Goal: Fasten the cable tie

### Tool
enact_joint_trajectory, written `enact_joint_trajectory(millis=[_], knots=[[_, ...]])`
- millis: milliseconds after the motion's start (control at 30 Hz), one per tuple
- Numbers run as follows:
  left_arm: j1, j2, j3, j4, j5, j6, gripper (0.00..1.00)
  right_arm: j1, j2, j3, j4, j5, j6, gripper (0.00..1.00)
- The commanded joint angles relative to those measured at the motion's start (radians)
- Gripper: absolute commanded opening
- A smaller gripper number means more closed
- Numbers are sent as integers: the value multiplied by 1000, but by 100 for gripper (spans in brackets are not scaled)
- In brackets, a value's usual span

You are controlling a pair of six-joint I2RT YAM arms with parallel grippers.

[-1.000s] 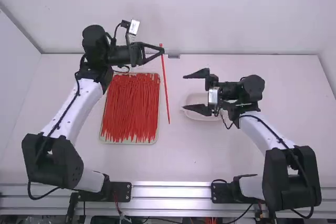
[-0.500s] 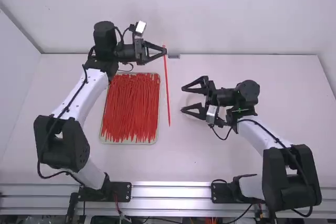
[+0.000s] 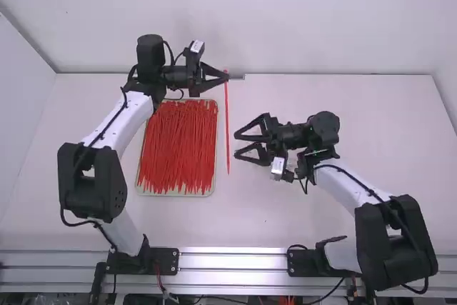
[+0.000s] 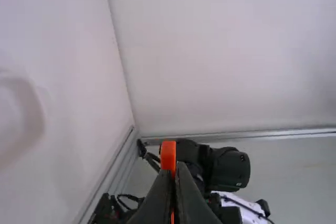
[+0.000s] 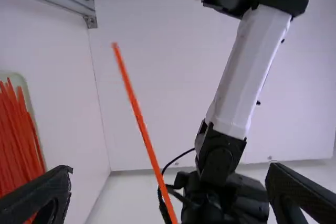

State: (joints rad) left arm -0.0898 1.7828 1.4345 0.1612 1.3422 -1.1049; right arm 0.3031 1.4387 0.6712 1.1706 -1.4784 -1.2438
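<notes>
One cable tie [image 3: 227, 126] hangs straight down, top end pinched in my left end effector [image 3: 220, 76]. Right end effector [image 3: 240, 146] gapes wide beside its lower half.

White links [image 3: 114, 123]; black joints [image 3: 151, 48]; thin black cables [image 3: 305, 175]; left gripper [image 3: 222, 74], right gripper [image 3: 236, 146] black, wedge-fingered.

Tray [image 3: 176, 193] w/ tie pile [image 3: 178, 144] sits on bench [image 3: 371, 105], L of centre. L pincer [image 3: 223, 76] is up behind tray's rear R corner; one tie [image 3: 227, 126] runs down from it, just R of tray. R pincer [image 3: 236, 146] is just R of tie's lower half, apart from it.
</notes>
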Motion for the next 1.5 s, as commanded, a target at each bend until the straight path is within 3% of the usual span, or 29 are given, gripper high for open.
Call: enact_joint_trajectory(millis=[0,67,267,333,500,633,867,1467], knots=[[-2,-2,-14,3,18,-24,2,22,0,-4,5,23,-22,98],[-2,-2,-16,3,6,-29,2,34,0,-4,10,33,-19,96],[-2,-2,-20,3,4,-28,2,61,0,-4,51,43,-10,68],[-2,-2,-20,4,4,-29,2,64,0,-4,55,44,-9,65],[-2,-2,-20,4,3,-28,2,64,0,-4,53,43,-9,32],[-2,-2,-20,3,-14,-27,2,64,0,-4,77,58,46,11],[-2,-2,-20,4,-15,-21,2,64,0,-4,83,66,59,0],[-2,-2,-20,4,-19,-21,2,64,0,-4,82,84,63,0]])
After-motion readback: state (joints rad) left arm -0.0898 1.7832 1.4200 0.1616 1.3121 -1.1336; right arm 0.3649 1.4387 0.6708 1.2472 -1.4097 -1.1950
